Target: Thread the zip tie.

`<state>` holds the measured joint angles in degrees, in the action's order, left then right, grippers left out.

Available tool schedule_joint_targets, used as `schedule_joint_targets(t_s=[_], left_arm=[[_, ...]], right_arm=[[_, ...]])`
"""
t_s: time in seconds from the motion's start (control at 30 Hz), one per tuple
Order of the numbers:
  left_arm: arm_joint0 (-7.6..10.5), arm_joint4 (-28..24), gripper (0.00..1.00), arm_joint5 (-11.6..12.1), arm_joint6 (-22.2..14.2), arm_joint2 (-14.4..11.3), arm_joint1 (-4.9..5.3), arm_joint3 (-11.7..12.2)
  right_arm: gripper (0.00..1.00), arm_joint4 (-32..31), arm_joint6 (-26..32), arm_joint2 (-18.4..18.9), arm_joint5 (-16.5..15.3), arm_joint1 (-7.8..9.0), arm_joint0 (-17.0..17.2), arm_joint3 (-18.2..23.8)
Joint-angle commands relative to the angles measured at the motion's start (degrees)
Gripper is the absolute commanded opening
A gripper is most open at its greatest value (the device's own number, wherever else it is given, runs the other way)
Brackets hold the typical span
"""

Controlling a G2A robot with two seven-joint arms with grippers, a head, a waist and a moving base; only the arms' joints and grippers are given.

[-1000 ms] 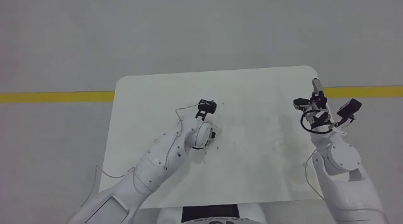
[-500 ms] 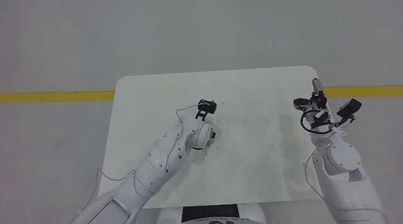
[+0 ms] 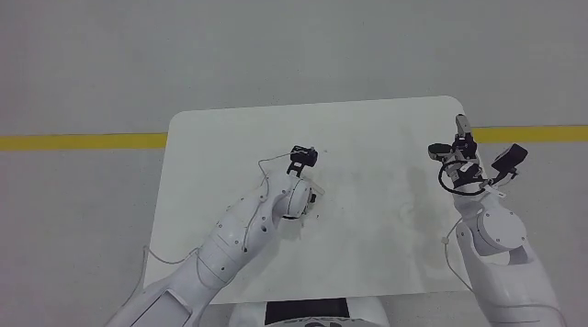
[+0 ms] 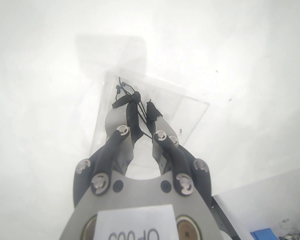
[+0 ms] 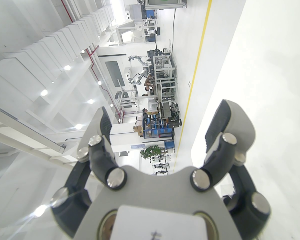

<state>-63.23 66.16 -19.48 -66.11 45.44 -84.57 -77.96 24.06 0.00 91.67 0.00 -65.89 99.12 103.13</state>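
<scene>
Several thin black zip ties point(image 4: 142, 113) lie in a clear plastic tray point(image 4: 190, 116) on the white table point(image 3: 386, 134). My left gripper point(image 4: 141, 102), its fingertips point(image 4: 132, 99) wrapped in black tape, reaches down into the tray. It is shut on a zip tie, and the thin strands run up between its narrow jaws. In the top view the left arm point(image 3: 290, 202) is over the table's left-middle part. My right gripper point(image 5: 162, 116) point(image 3: 450, 139) is held up at the table's right edge, open, with nothing between its fingers.
The table's near edge point(image 4: 222, 208) runs well behind the left gripper. Yellow floor lines point(image 3: 83, 141) pass beside and beyond the table. The stretch of table between the two arms point(image 3: 386, 198) is bare.
The left wrist has edged very slightly to the right. The right arm has kept still.
</scene>
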Motion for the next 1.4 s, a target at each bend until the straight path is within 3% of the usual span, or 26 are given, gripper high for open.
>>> schedule_joint_targets(t_s=[0.0, 0.23, 0.4, 0.53, 0.9, 1.37], left_arm=[[0.33, -0.2, 0.1, 0.0, 0.1, -0.2, -0.1, 0.7], [1.24, -1.1, 0.0, 0.0, 0.5, -0.6, -0.41, 2.4], [1.51, -1.2, 0.0, 0.0, 0.6, -0.6, -0.42, 2.5], [0.67, -0.4, 0.0, 0.0, 0.3, 0.3, -0.06, 0.5], [-4.48, 3.9, 0.0, 0.0, -1.9, 3.1, 1.48, -8.4], [-7.34, 5.8, 0.0, 0.5, -1.5, 3.9, 2.42, -13.5]], right_arm=[[1.0, 0.0, 0.0, 0.0, 0.0, 0.0, 0.0, 0.0], [1.0, 0.0, 0.0, 0.0, 0.0, 0.0, 0.0, 0.0], [1.0, 0.0, 0.0, 0.0, 0.0, 0.0, 0.0, 0.0], [1.0, 0.0, 0.0, 0.0, 0.0, 0.0, 0.0, 0.0], [1.0, 0.0, 0.0, 0.0, 0.0, 0.0, 0.0, 0.0], [1.0, 0.0, 0.0, 0.0, 0.0, 0.0, 0.0, 0.0]])
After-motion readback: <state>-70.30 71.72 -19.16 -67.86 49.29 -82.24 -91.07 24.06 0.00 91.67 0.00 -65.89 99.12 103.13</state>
